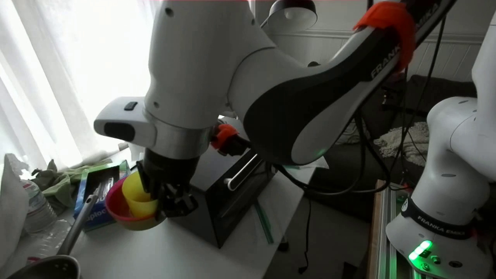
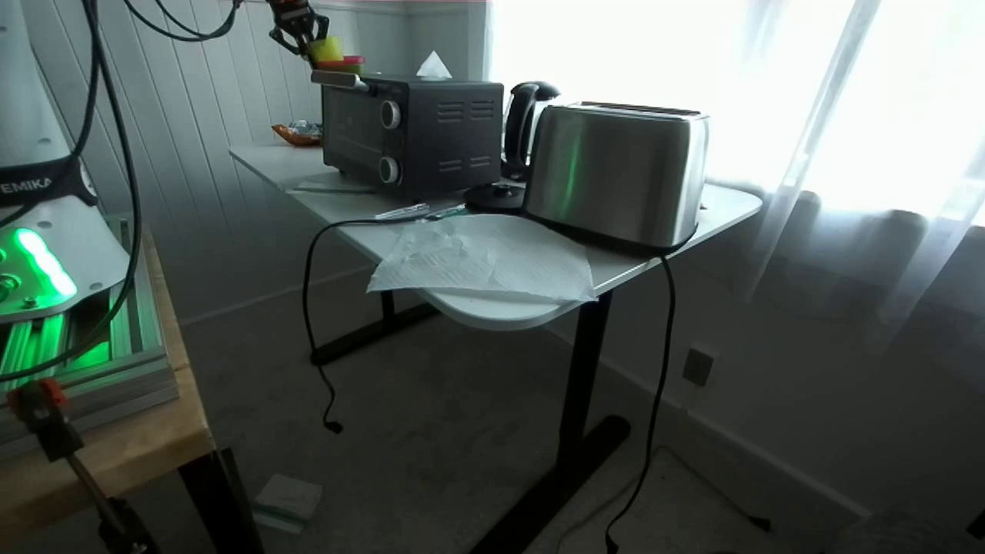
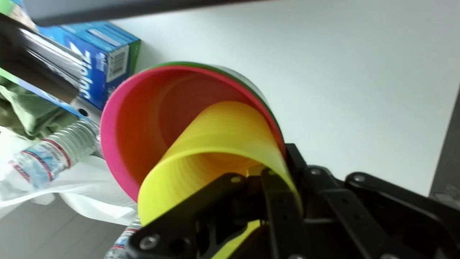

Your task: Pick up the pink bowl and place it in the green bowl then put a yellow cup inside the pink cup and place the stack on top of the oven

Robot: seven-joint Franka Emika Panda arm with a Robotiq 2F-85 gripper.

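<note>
Pink bowl (image 3: pixel 151 108), inside green bowl (image 1: pixel 141 225), holds yellow cup (image 3: pixel 222 133)

Round magenta-pink plastic bowl (image 3: pixel 140 118), orange-red inside; round green plastic bowl (image 3: pixel 190 64), rim solid green; round yellow plastic cup (image 3: pixel 222 131), orange-tinged within; boxy black oven (image 2: pixel 446 135), silver-trimmed; rectangular blue cardboard box (image 3: pixel 96 68), white-lettered, green-edged.

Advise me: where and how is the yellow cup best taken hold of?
I would pinch the yellow cup by its thin wall at the mouth, coming from the open end: one finger inside, the other outside the pink bowl. It leans in the bowl, mouth toward the claw, which seems closed there.
</note>
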